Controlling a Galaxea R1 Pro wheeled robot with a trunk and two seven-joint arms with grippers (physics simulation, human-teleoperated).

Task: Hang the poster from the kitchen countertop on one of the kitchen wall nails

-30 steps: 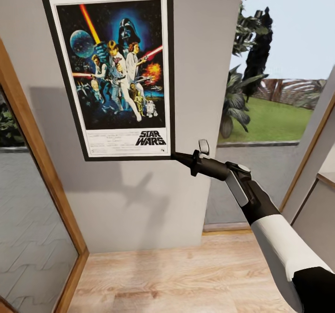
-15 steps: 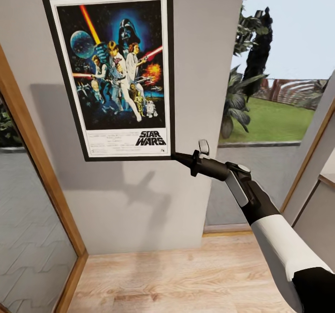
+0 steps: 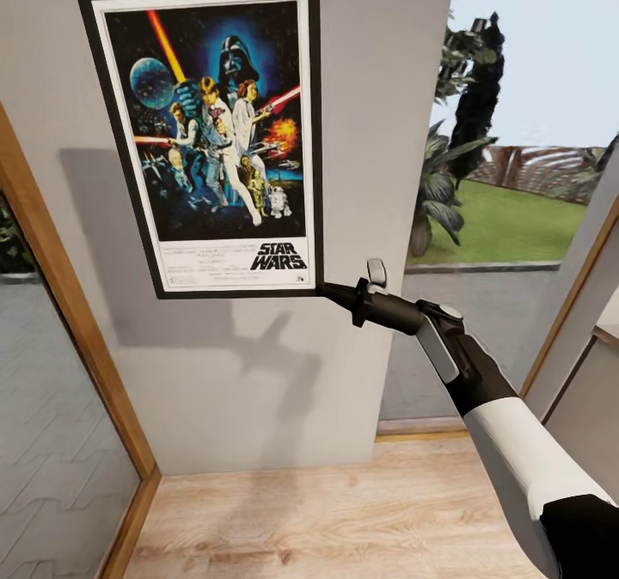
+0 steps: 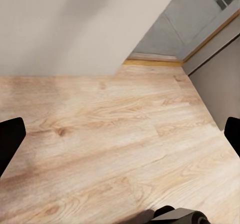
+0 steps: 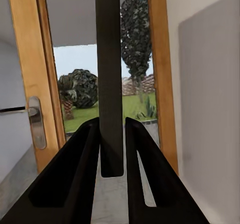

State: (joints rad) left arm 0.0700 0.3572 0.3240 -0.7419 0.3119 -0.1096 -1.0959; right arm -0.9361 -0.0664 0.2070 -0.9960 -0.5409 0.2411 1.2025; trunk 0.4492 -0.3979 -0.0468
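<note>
The poster (image 3: 206, 132), black-framed with "STAR WARS" at its bottom, is held upright in front of the grey wall (image 3: 258, 372). My right gripper (image 3: 331, 291) is shut on its lower right corner. In the right wrist view the poster (image 5: 110, 74) runs edge-on as a dark strip between the two fingers of the right gripper (image 5: 112, 123). My left gripper (image 4: 120, 134) is open over the wooden floor (image 4: 110, 119) with nothing between its fingers. No wall nail can be seen; the poster may cover one. The kitchen countertop is out of view.
A wooden-framed glass door (image 3: 77, 321) stands left of the wall. To the right, a window (image 3: 516, 209) looks onto a garden with plants. A light wooden floor (image 3: 344, 519) lies below. A door with a metal handle (image 5: 35, 121) shows in the right wrist view.
The head view has shifted very slightly. The poster and my right gripper hold the same position in it.
</note>
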